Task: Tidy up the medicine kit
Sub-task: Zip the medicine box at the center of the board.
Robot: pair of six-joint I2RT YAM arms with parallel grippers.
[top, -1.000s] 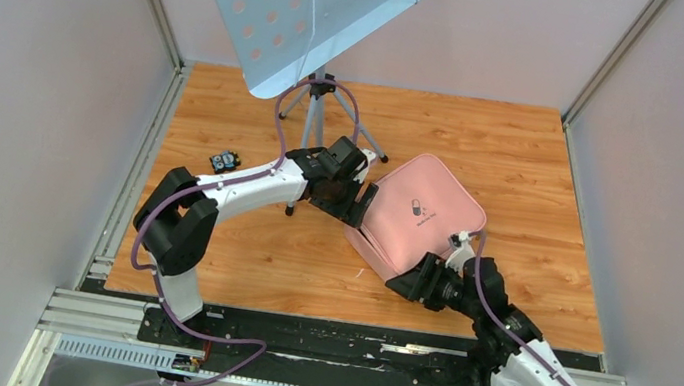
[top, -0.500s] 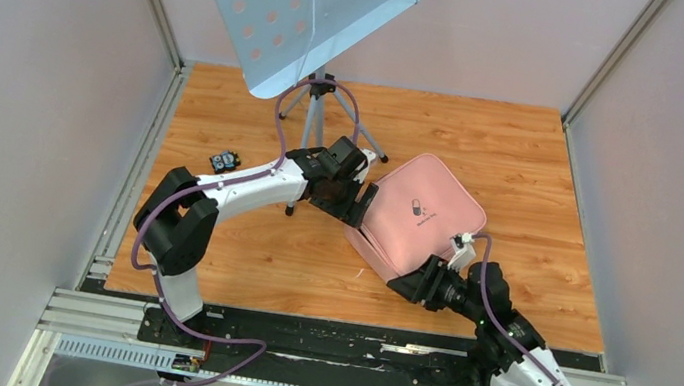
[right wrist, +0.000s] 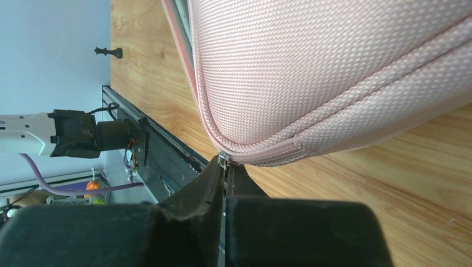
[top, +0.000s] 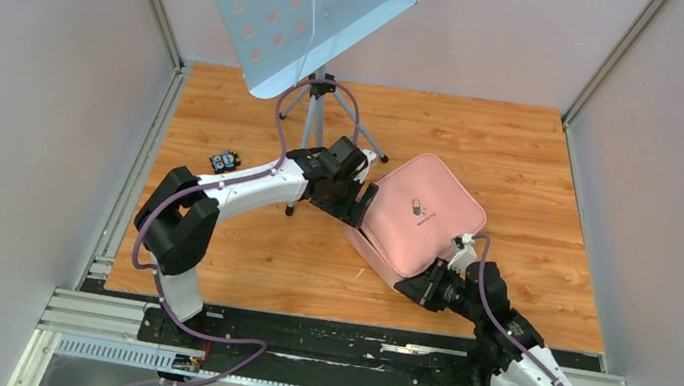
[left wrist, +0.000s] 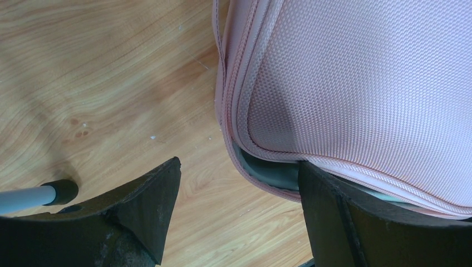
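The pink medicine kit point(top: 421, 214) lies on the wooden floor with its pill logo up. Its lid is slightly ajar at the left corner, where grey lining point(left wrist: 273, 172) shows. My left gripper point(top: 357, 205) stands open at that corner. In the left wrist view the kit point(left wrist: 362, 83) rests against the right finger point(left wrist: 328, 211), and its open corner rim reaches into my left gripper's point(left wrist: 239, 165) gap. My right gripper point(top: 418, 285) is at the kit's near corner. In the right wrist view my right gripper point(right wrist: 227, 165) is shut on the small metal zip pull point(right wrist: 224, 159) under the kit point(right wrist: 311, 72).
A pale blue perforated music stand point(top: 304, 6) on a tripod stands behind the left arm, one rubber foot point(left wrist: 61, 191) beside my left finger. A small black object point(top: 224, 160) lies at the left. Grey walls enclose the floor, and a black rail point(top: 318, 336) runs along the near edge.
My right gripper has closed on the zip pull at the kit's near corner. The left arm and the kit have not moved.
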